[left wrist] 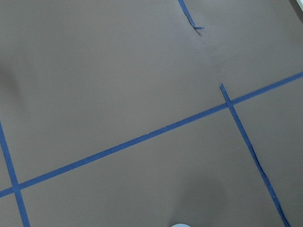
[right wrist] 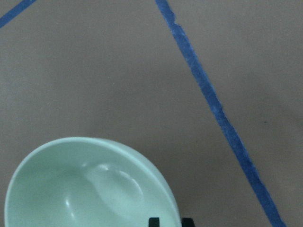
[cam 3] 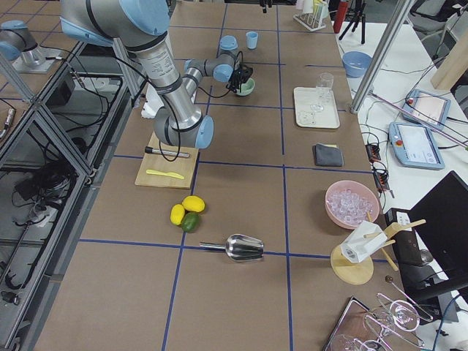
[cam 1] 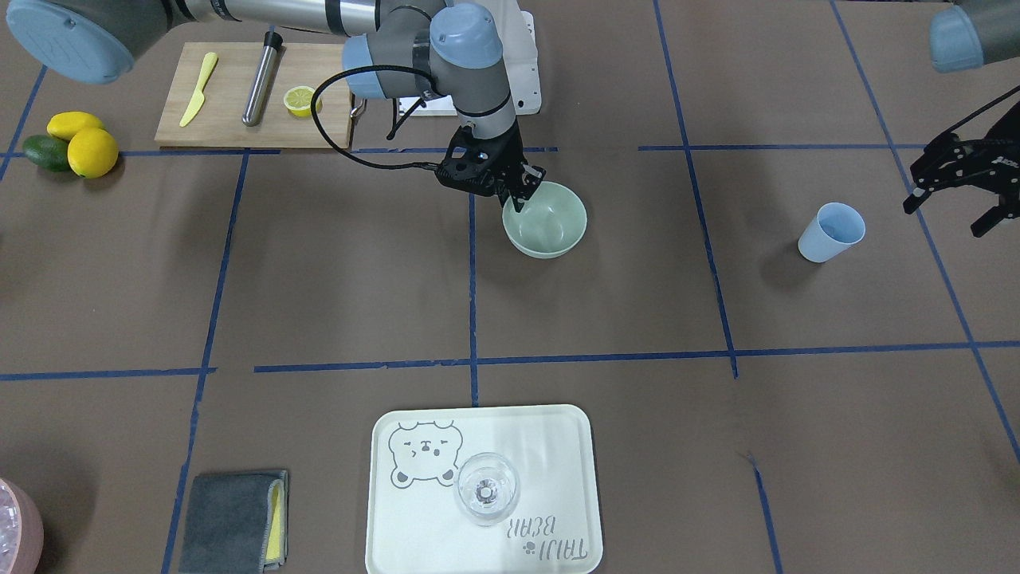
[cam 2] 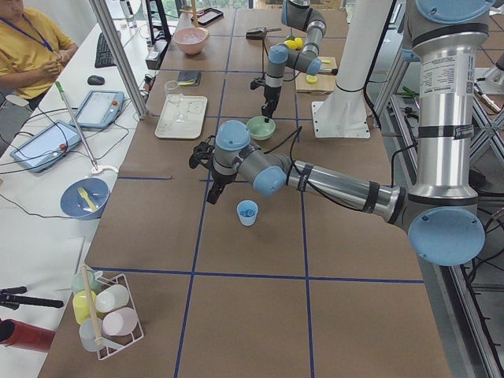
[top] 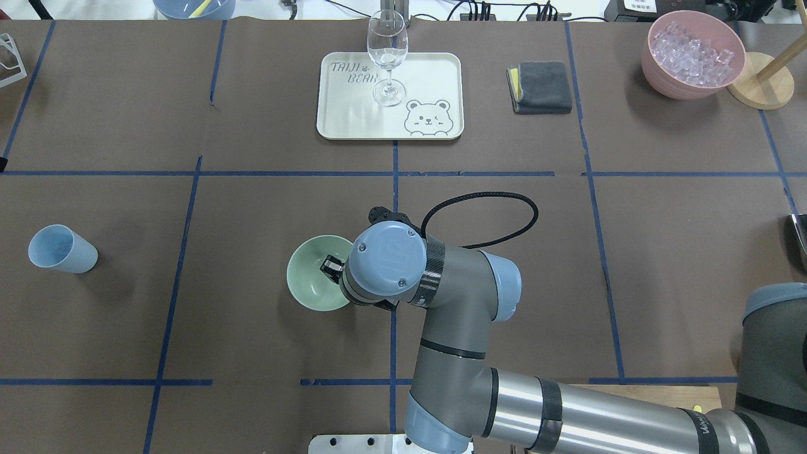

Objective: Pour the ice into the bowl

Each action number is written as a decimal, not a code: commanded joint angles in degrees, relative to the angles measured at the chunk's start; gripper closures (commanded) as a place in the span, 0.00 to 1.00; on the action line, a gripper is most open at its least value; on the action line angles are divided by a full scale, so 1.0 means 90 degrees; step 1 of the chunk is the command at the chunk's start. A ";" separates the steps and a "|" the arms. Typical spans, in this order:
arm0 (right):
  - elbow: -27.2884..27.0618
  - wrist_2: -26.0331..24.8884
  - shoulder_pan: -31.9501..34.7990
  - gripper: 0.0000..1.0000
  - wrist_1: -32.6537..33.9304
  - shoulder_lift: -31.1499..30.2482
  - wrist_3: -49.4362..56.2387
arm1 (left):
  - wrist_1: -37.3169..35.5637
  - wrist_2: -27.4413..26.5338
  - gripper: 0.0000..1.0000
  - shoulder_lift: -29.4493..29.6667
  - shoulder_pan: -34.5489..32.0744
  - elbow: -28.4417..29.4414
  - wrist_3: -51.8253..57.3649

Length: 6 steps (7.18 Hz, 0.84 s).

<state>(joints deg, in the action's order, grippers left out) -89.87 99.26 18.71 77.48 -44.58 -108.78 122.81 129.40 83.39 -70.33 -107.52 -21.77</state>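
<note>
Overhead exterior view: the table [top: 126, 315] is crossed by blue tape lines. At its far right corner the pink container [top: 668, 85] is set. Near the middle stands the bowl [top: 312, 277], pale sage-green, smooth and round, mouth turned upward; no long axis can be given. Its rim is straddled by the right gripper [cam 1: 522, 202], jaws drawn close on the wall. The left gripper [cam 1: 944, 219] is held spread and empty near the light blue cup [cam 1: 831, 231]. The ice [top: 693, 53], small clear cubes, is heaped in the pink container.
</note>
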 commanded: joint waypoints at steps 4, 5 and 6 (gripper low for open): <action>-0.2647 0.0777 0.1170 0.00 0.0590 -0.1577 0.0297 | 0.2806 -0.2220 0.03 -0.1433 0.1375 -0.0065 -0.1343; -0.2758 0.0768 0.1279 0.00 0.0600 -0.1792 0.0300 | 0.3177 -0.2713 0.07 -0.1560 0.1756 -0.0055 -0.1621; -0.2759 0.0768 0.1319 0.00 0.0590 -0.1872 0.0309 | 0.3480 -0.3530 0.05 -0.1706 0.2465 -0.0026 -0.1952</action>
<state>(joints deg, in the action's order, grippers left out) -113.70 106.07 29.65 82.81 -59.71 -106.36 150.63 104.64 69.55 -54.31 -107.99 -35.66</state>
